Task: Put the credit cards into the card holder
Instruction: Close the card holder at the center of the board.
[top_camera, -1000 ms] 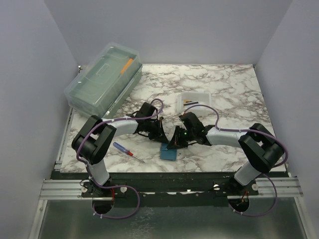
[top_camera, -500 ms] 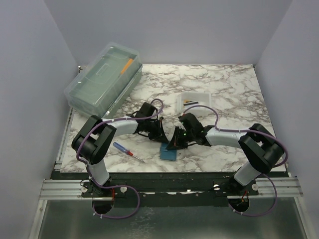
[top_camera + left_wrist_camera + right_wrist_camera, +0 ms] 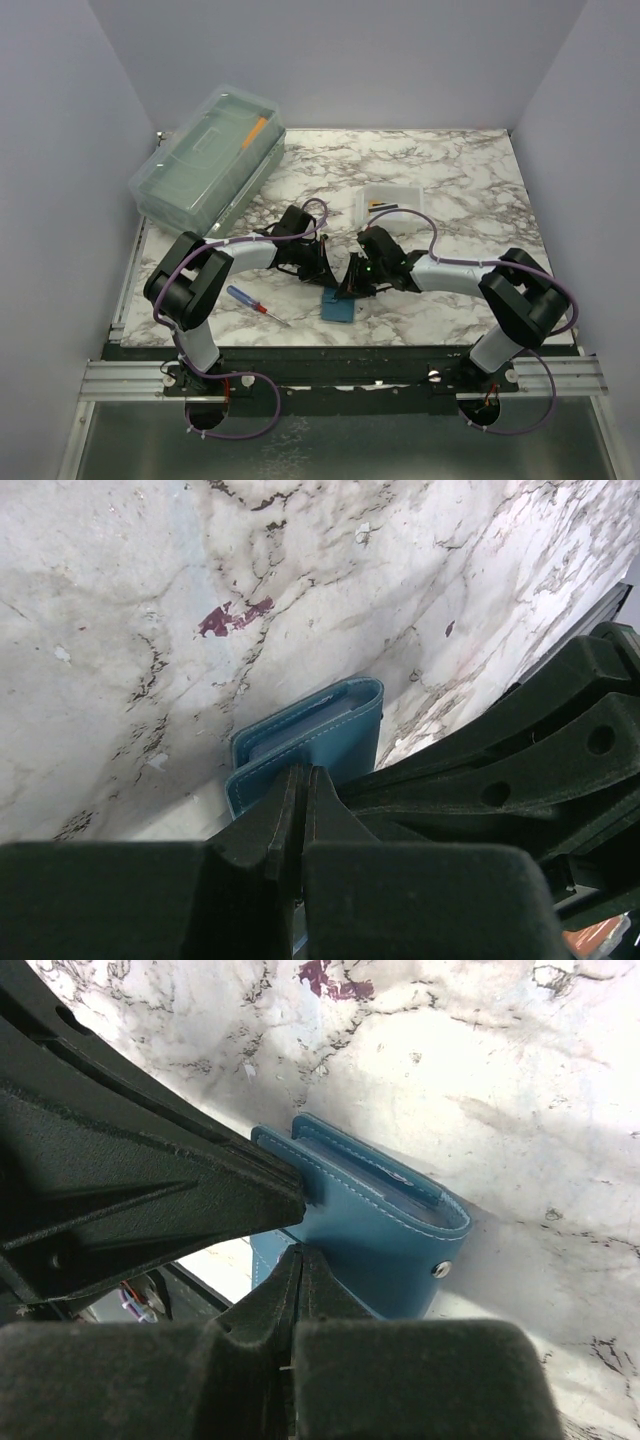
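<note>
The teal card holder lies flat, partly open, near the table's front middle. My left gripper meets it from the left. In the left wrist view its tips are shut on the near flap's edge of the card holder. My right gripper comes from the right. It is shut, with its tips against the snap-button face of the card holder; nothing shows between them. The credit cards, one yellow and one dark-striped, lie in a small white tray behind the arms.
A big clear lidded box sits at the back left. A screwdriver with a blue handle lies near the front left, beside the left arm. The two grippers crowd each other over the holder, close to the table's front edge.
</note>
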You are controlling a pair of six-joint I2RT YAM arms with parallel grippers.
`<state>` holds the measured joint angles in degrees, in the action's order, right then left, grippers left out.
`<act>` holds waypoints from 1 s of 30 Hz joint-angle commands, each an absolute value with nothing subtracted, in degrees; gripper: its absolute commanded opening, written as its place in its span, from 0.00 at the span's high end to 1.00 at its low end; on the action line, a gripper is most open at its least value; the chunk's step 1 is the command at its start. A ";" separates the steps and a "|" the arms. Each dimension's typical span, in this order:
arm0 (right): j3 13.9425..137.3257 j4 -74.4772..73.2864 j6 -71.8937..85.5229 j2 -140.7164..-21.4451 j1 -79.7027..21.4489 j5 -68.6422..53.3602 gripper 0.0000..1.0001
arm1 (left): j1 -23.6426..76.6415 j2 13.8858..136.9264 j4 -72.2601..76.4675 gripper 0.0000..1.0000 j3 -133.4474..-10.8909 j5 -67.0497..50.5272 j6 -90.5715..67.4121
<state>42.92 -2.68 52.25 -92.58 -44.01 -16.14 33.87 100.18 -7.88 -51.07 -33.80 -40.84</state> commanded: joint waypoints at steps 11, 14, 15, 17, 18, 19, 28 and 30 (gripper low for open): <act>40.78 -7.05 49.84 -96.38 -46.58 -11.60 1.00 | 32.54 92.95 -13.22 0.74 -53.02 -33.07 -39.53; 40.55 -6.80 50.09 -96.45 -46.58 -11.52 1.00 | 31.34 88.99 -13.77 0.67 -51.70 -33.07 -40.85; 40.35 -6.60 50.16 -96.45 -46.58 -11.59 1.00 | 30.99 87.76 -13.84 0.66 -50.91 -33.05 -41.38; 39.96 -6.06 50.36 -96.51 -46.58 -11.76 1.00 | 30.14 85.05 -14.06 0.69 -49.18 -33.00 -42.01; 39.76 -5.84 50.46 -96.60 -46.58 -11.85 1.00 | 29.68 83.78 -14.13 0.74 -48.28 -33.09 -42.28; 39.60 -5.64 50.49 -96.71 -46.58 -12.01 1.00 | 29.25 82.60 -14.29 0.82 -47.51 -33.30 -42.35; 39.89 -4.66 50.28 -97.67 -46.58 -13.05 1.00 | 29.19 85.55 -12.92 1.00 -43.12 -45.25 -40.54; 39.75 -4.45 50.44 -97.61 -46.58 -13.05 1.00 | 29.31 86.84 -12.15 1.00 -43.02 -47.14 -40.19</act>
